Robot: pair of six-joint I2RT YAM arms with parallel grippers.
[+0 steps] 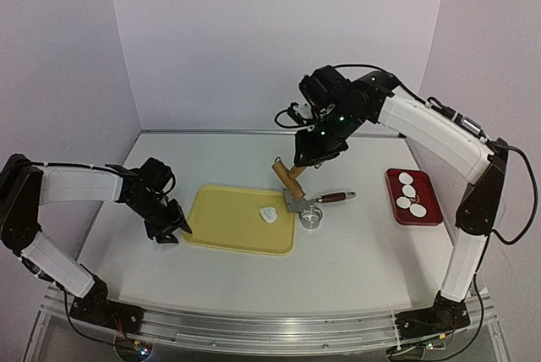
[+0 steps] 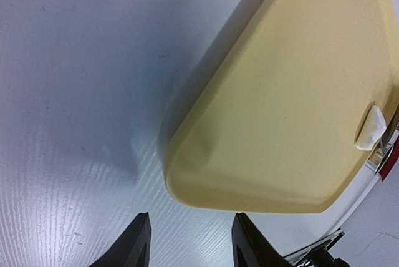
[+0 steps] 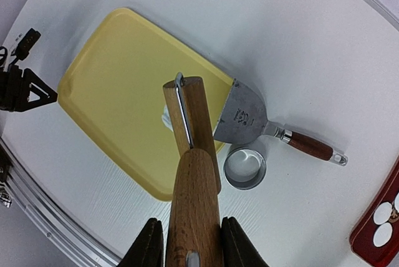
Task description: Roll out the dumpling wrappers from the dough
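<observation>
- Done, as we judge it: four dumpling wrappers (image 1: 412,195), as far as we can count, lie in the red tray (image 1: 431,212) at 3 o'clock on the counter (image 1: 363,252); they are flat, round and white; they lie close together and we cannot tell whether they overlap.
- Left to do: one small dough lump (image 1: 268,215) sits on the yellow board (image 1: 224,222), near its 3 o'clock edge; it is thick and not round, so it is not yet rolled.
- The right tool (image 3: 187,242) is clenched on the handle of the rolling pin (image 3: 193,155), one finger on each side of the wood; the pin hangs tilted in the air above the board's 3 o'clock edge and does not touch the dough.
- The left tool (image 2: 190,242) is released, with nothing between its fingers; it rests low at the 9 o'clock edge of the board, just beside the corner; perhaps it is there to steady the board, but this is only our guess.
- The ring cutter (image 1: 312,217) lies on the counter just beyond the board at 3 o'clock, and the scraper lies with its blade over the board's edge there, untouched.
- Our judgement: most of the task is finished; what remains is to roll this last lump, cut it round and carry it to the tray.
</observation>
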